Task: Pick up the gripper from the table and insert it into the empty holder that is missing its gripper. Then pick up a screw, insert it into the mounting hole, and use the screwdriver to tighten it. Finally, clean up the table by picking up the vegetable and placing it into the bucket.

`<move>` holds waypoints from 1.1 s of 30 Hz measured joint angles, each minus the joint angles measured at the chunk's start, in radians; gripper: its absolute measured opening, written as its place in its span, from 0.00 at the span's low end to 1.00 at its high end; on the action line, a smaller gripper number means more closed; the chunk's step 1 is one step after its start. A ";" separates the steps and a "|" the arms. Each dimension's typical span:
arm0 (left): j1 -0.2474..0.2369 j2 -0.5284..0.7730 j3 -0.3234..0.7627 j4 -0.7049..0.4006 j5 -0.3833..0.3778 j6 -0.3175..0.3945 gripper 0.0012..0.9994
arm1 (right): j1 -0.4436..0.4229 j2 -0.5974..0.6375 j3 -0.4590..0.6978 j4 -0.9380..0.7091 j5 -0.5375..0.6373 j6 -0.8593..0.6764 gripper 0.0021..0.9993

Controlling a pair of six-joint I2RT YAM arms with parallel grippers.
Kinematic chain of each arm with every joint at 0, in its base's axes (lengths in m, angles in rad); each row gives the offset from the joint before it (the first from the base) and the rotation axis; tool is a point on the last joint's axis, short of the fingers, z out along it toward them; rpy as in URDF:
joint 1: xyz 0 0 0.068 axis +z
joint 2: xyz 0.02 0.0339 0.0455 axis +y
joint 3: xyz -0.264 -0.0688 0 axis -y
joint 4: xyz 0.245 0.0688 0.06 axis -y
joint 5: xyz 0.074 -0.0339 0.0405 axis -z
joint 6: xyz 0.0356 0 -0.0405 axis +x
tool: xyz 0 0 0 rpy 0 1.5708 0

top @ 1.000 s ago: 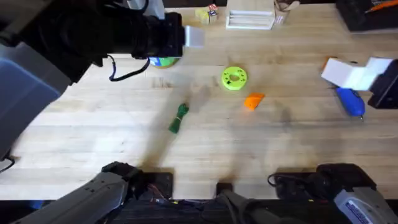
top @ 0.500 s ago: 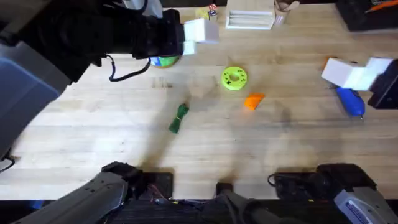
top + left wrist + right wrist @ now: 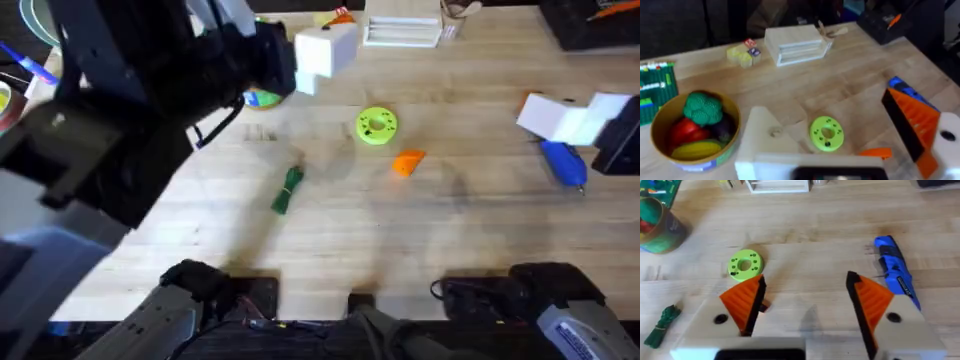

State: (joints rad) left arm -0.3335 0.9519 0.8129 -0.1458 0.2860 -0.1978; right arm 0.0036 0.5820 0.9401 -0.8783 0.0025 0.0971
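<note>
vegetable (image 3: 288, 189) left of gripper (image 3: 407, 161), screwdriver (image 3: 564, 164) apparently farthest right

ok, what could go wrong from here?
1. The orange pad lies close to the green disc. The right tool, fingers open, could knock either one while grasping.
2. The bucket is already heaped with toy food, so the vegetable might sit on top and roll off.

no readable text, labels, brands or numbers on anything
</note>
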 joint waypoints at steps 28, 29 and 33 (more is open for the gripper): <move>-0.012 -0.951 -0.807 0.196 0.020 0.188 0.99 | 0.000 0.000 0.000 0.000 0.000 0.000 0.99; -0.012 -0.951 -0.807 0.165 0.022 0.190 0.99 | 0.000 0.000 0.000 0.000 0.000 0.000 0.99; -0.012 -0.945 -0.807 0.089 0.031 0.189 0.99 | 0.000 0.000 0.000 0.000 0.000 0.000 0.99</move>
State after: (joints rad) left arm -0.3454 0.0066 0.0063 -0.0570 0.3169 -0.0083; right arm 0.0036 0.5823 0.9401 -0.8787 0.0025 0.0971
